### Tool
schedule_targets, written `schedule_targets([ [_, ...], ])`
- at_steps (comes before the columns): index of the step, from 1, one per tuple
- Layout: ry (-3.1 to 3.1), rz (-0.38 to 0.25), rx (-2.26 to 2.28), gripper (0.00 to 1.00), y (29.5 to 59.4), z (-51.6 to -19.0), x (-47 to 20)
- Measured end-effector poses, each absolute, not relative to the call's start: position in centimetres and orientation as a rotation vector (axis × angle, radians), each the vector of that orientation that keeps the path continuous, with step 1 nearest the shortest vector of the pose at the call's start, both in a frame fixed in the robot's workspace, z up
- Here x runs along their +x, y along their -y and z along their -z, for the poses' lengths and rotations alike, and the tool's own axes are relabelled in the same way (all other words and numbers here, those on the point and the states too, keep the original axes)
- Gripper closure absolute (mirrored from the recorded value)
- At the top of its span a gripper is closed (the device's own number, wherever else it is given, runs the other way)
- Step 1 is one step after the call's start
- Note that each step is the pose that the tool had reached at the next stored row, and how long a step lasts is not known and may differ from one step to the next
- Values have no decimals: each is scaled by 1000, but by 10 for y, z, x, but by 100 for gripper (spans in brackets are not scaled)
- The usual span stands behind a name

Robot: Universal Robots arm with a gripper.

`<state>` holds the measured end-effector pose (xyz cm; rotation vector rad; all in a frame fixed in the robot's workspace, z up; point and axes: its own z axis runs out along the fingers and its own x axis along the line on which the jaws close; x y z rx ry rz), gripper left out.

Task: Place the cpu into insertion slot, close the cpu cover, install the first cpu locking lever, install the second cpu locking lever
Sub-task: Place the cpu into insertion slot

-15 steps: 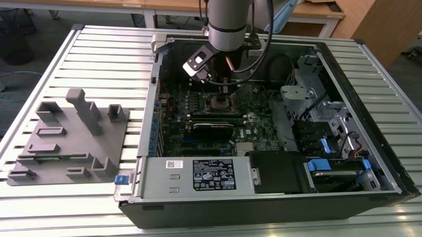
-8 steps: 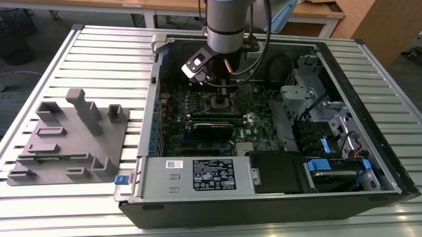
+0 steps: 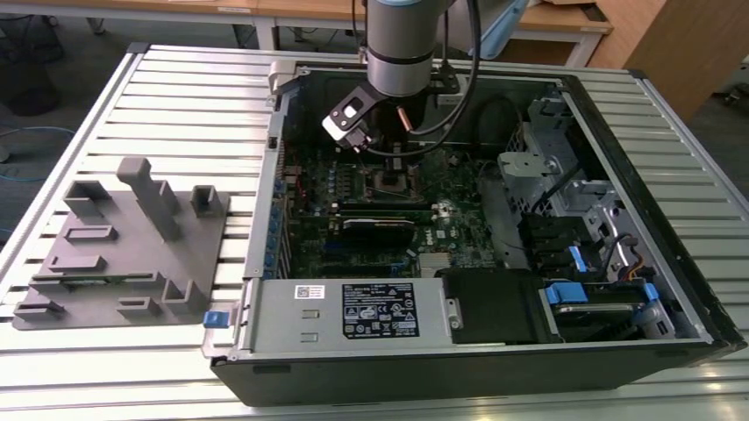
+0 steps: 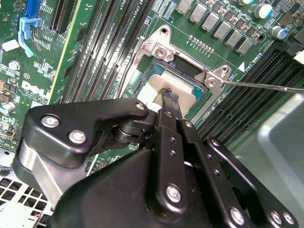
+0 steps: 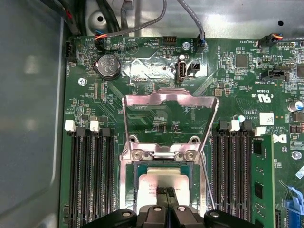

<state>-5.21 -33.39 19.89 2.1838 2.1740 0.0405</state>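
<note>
Touching cpu (image 5: 151, 183), pincer (image 5: 164, 191) tips together

Insertion slot (image 5: 128, 183) was open from above; upright cpu cover (image 5: 168, 97) walled one edge, memory slots (image 5: 92, 175) flanked two sides.

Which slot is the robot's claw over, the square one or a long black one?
The square, silver-rimmed insertion slot with the cpu inside, under the gripper; the long black slots lie beside it.
</note>
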Motion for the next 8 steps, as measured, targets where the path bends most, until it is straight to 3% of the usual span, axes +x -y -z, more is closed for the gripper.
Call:
schedule_targets([
  [8,-2174,-41,2184,89,334,-198,-52],
])
